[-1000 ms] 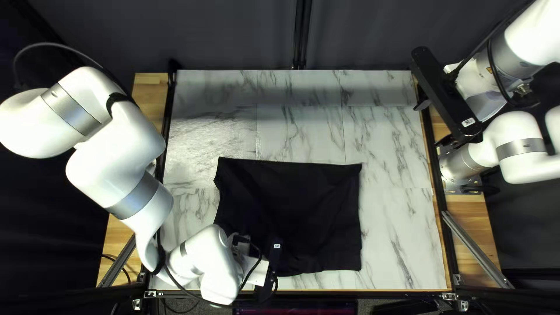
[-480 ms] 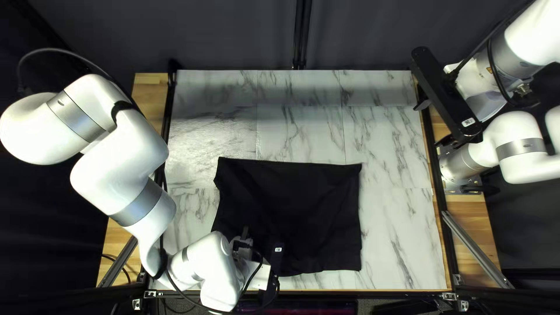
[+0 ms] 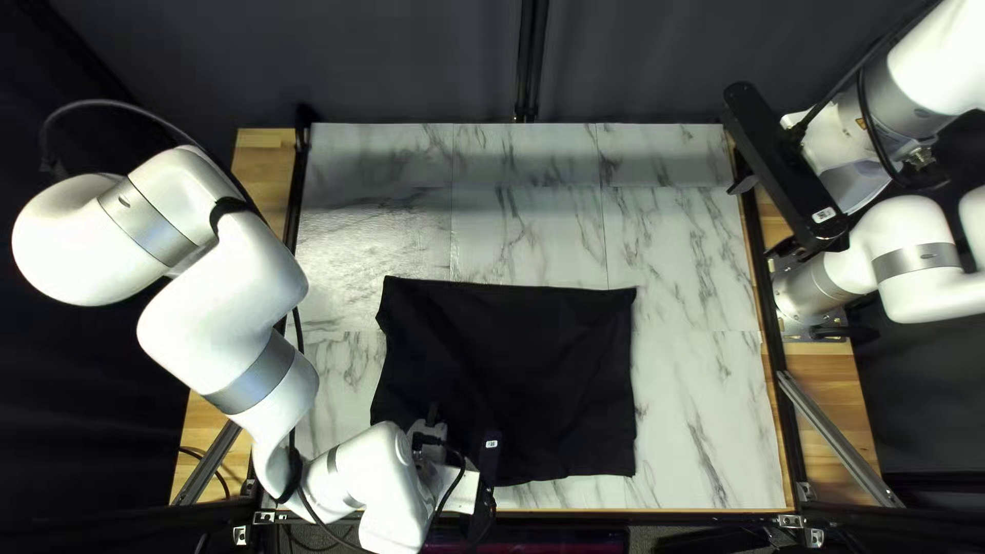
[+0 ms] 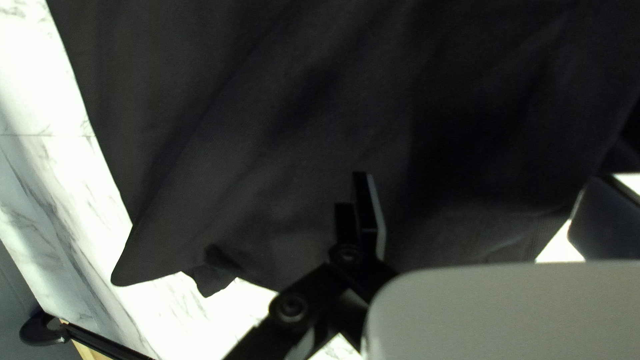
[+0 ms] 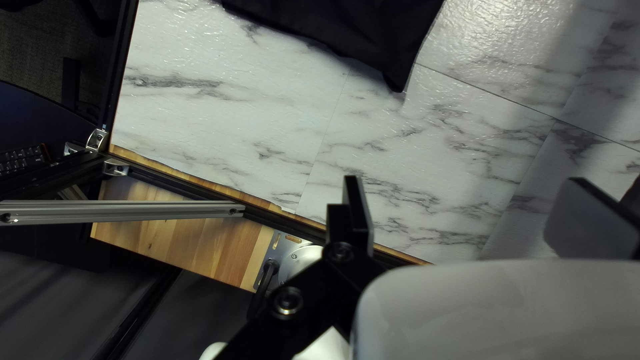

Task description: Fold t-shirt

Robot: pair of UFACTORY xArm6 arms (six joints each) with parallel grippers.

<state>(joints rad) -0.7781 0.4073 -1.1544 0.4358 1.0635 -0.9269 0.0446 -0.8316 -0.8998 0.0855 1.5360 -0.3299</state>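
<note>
- Two pairs of jaws stand open, gripping nothing: the left gripper [image 4: 479, 187] over the black t-shirt [image 3: 513, 359], the right gripper [image 5: 467, 185] well apart from it.
- The t-shirt lies spread at the lower centre of the top left view, on the marbled surface [image 3: 698, 308].
- Next seems to be taking the near edge; best to straddle it squarely and catch every layer before closing.
- The crumpled bit [image 4: 215, 270] beside the left jaws wants smoothing, lest the fold come out crooked.
</note>
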